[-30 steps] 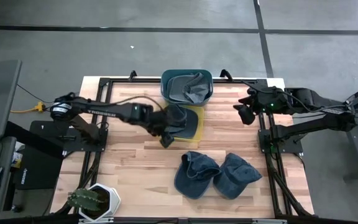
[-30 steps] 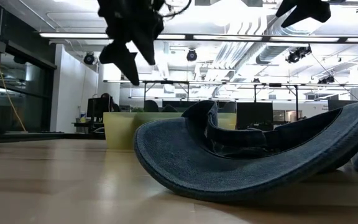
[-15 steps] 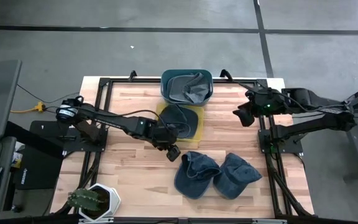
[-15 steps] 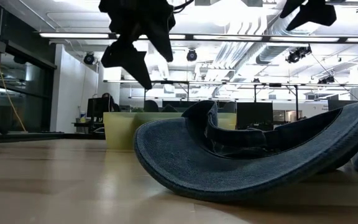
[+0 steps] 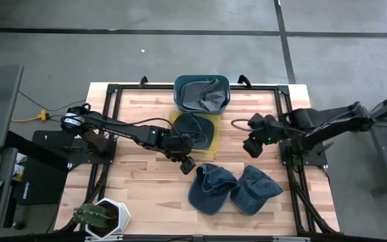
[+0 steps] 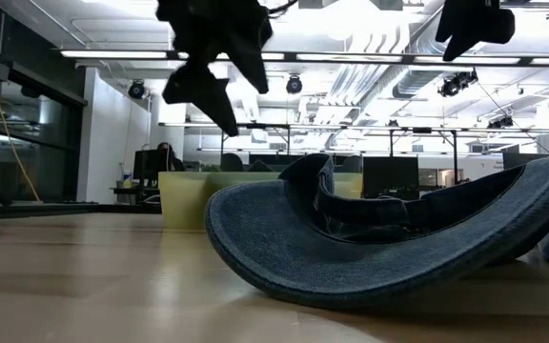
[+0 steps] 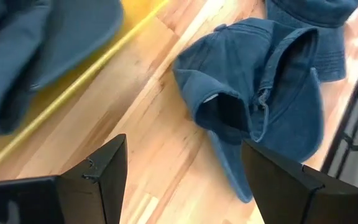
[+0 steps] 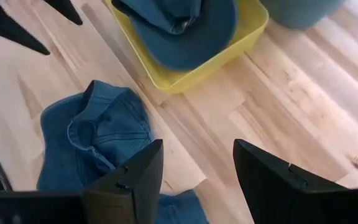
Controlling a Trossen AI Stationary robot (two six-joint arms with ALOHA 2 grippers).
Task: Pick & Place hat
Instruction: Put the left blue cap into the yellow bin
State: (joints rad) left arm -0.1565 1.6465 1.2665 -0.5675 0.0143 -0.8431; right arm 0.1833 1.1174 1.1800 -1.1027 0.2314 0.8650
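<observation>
Hovering left hand (image 5: 187, 164) part open, empty, above soft floppy hat (image 5: 211, 187); best pinched at brim. Right hand (image 5: 252, 146) open, empty.

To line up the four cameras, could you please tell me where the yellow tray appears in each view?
High view: yellow tray at table centre, below the teal bin.
Low view: its wall behind the blue hat.
Left wrist view: rim.
Right wrist view: tray.
Shared landmark: that hat.
</observation>
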